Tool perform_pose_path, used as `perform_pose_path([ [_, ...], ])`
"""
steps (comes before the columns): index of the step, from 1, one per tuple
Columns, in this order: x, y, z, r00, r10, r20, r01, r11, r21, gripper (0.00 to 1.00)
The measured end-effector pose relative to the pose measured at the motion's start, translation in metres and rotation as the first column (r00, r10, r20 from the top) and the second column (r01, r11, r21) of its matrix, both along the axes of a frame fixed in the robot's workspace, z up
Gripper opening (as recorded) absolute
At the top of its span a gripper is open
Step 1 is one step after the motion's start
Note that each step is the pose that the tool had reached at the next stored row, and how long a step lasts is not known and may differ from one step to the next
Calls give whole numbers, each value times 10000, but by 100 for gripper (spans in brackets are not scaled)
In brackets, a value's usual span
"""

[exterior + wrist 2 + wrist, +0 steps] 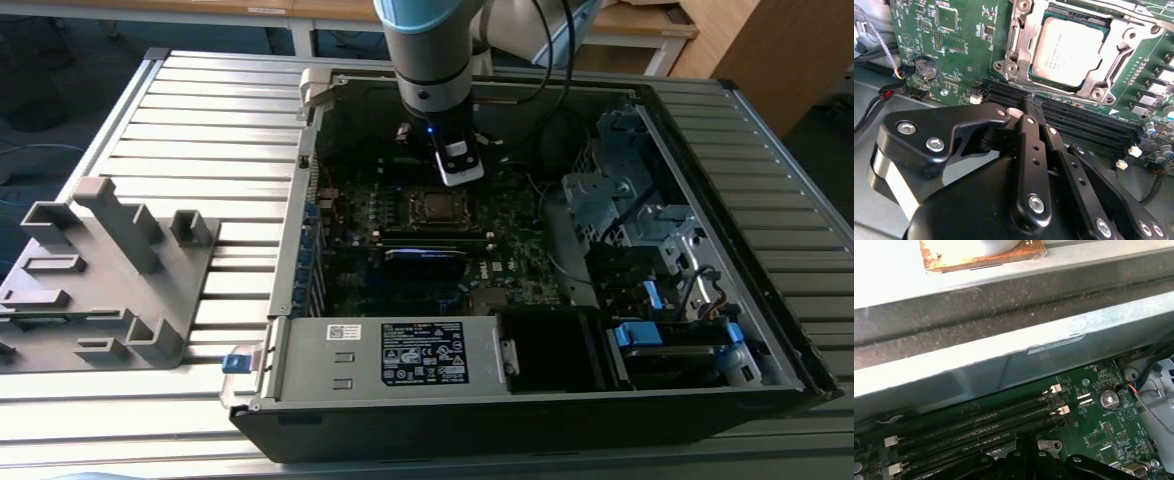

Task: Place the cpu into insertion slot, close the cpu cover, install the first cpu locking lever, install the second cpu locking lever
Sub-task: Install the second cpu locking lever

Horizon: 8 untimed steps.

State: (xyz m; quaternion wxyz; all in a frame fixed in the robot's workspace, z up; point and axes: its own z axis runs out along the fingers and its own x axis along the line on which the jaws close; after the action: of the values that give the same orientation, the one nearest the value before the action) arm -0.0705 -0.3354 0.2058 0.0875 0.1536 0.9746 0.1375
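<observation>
End effector (1026, 107): fingers pressed together, grasping nothing, hanging above the RAM slots (1079, 120) just beside the socket.
CPU (1066, 50): seated in the socket.
Cover (1094, 85): down flat around the CPU.
Case (534, 400): open, lying on the desk (174, 120).

Grey plastic fixture (107, 275) lies beside the computer case (441, 405).
</observation>
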Motion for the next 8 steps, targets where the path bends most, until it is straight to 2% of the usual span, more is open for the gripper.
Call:
perform_pose_path([
  [3, 0, 0, 0, 10000, 0, -1, 0, 10000, -6, 10],
  [4, 1, 0, 1, 10000, 1, -1, -1, 10000, -28, 10],
  [5, 1, 0, 1, 10000, 0, -6, 0, 10000, -88, 10],
  [6, 1, 0, 1, 10000, 0, -19, -1, 9998, -180, 10],
  [8, 0, 0, 0, 10000, -1, -58, -1, 9990, -437, 10],
])
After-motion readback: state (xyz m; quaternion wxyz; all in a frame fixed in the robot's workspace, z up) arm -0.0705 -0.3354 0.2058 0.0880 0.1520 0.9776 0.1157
